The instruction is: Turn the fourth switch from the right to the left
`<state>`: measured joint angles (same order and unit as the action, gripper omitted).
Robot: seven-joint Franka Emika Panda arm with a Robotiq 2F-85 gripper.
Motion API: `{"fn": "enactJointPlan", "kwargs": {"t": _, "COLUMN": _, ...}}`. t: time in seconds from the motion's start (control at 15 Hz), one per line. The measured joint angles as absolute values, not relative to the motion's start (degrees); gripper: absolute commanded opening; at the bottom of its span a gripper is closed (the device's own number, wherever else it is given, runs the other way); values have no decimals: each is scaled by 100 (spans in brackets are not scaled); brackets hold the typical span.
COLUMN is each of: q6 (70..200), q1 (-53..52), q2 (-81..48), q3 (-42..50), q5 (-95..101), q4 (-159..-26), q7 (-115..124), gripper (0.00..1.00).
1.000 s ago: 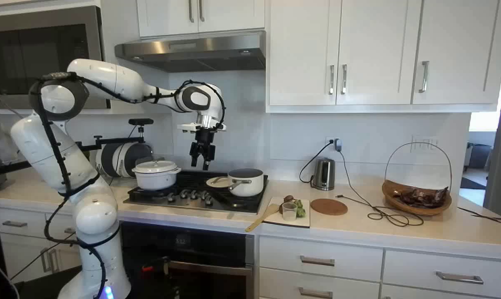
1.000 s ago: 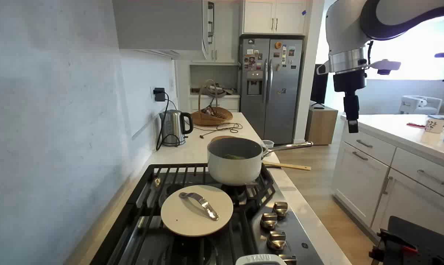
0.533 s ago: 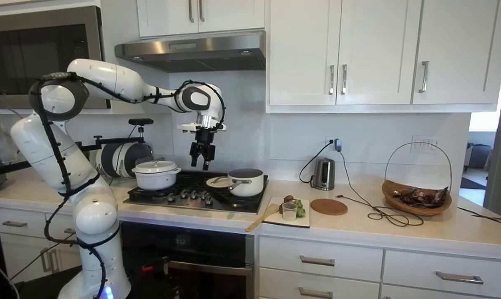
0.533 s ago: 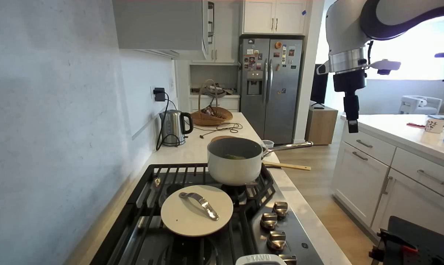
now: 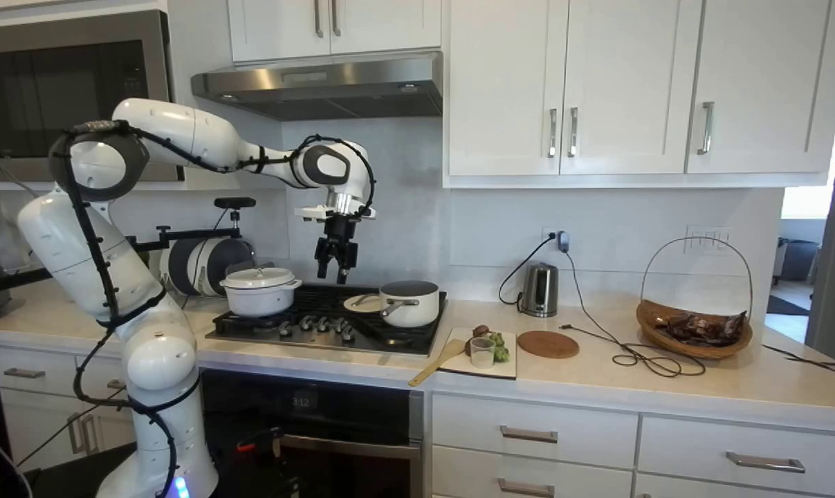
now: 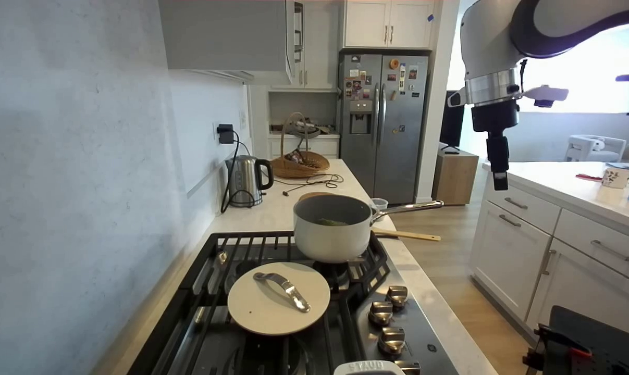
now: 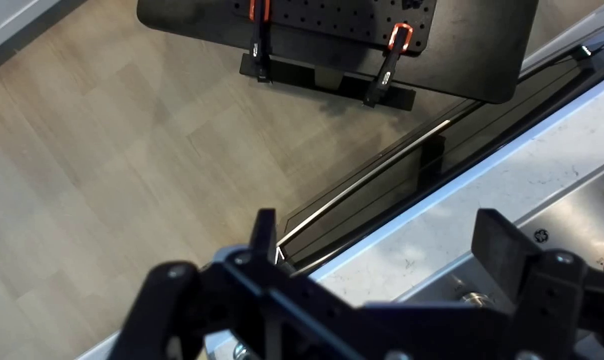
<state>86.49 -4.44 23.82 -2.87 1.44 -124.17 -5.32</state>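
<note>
At about the same height now, the gripper (image 7: 377,225) gapes wide, empty; the fourth knob from the right (image 5: 308,323) sits near neighbouring knobs (image 5: 323,324), which spread fingers (image 7: 497,247) could catch.

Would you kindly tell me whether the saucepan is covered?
Uncovered: a lid lies on the cooktop, and something green shows inside the open saucepan.

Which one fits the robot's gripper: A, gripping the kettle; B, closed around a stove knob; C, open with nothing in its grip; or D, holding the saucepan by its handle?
C, since in the wrist view the gripper has its fingers well apart, with nothing held between them.
</note>
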Motion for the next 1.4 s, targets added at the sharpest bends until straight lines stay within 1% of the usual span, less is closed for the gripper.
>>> {"fn": "enactJointPlan", "kwargs": {"t": 0.53, "q6": 9197, "q1": -1169, "q2": 2383, "q3": -921, "q5": 5, "q4": -12788, "q7": -539, "gripper": 100}}
{"fn": "enactJointPlan", "kwargs": {"t": 1.0, "q6": 10395, "q1": -1629, "q2": 2283, "q3": -1340, "q5": -486, "q4": -13286, "q7": -538, "gripper": 100}}
{"fn": "enactJointPlan", "kwargs": {"t": 1.4, "q6": 11561, "q1": -1805, "q2": 1976, "q3": -1610, "q5": -662, "q4": -13643, "q7": -487, "gripper": 100}}
